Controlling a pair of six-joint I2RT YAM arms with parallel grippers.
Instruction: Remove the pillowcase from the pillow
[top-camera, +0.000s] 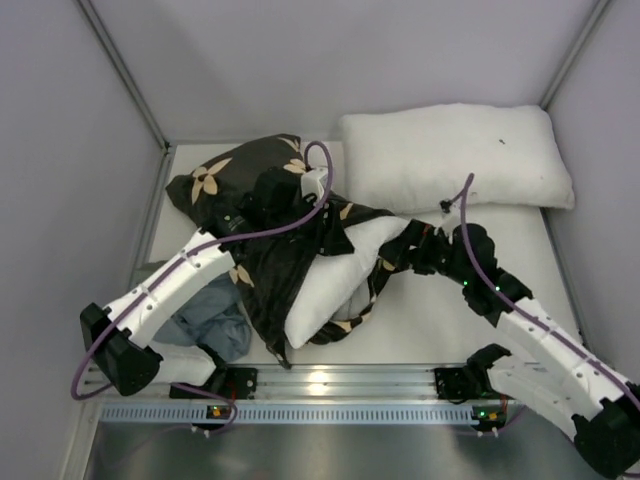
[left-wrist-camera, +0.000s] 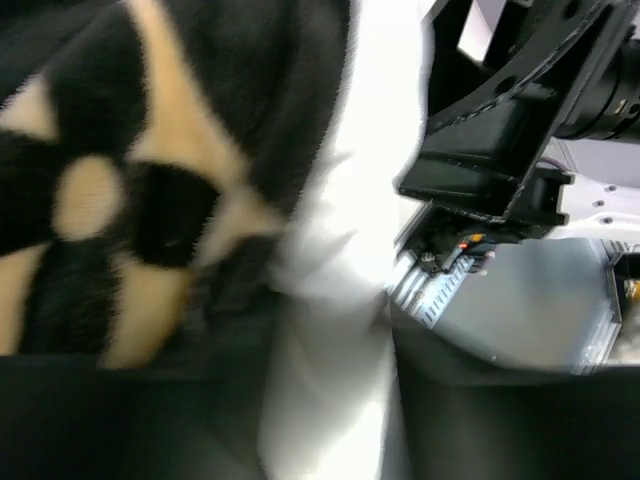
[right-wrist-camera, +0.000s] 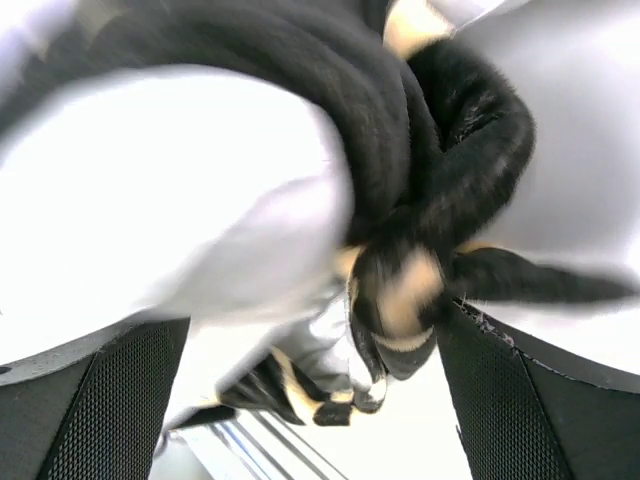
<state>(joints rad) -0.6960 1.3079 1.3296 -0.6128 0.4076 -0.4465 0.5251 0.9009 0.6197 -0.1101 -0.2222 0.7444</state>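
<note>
The right tool (right-wrist-camera: 318, 400) stands wide open, its pads either side of a twisted rope of the pillowcase (right-wrist-camera: 420, 180) without pinching it. The left tool (top-camera: 272, 205) is sunk in the black flowered fabric further left; its wrist view is blurred and too close, so I cannot tell whether it grips cloth. Outward from there, the pillow (top-camera: 335, 285) lies slantwise on the counter (top-camera: 450, 320), its white near end bared, while the cover is bunched over its far end and strung along both sides. I judge the job partway: the far end is yet to come free. Another white pillow (top-camera: 460, 155) lies at the back, and a blue-grey cloth (top-camera: 215, 325) lies by the left arm's base
</note>
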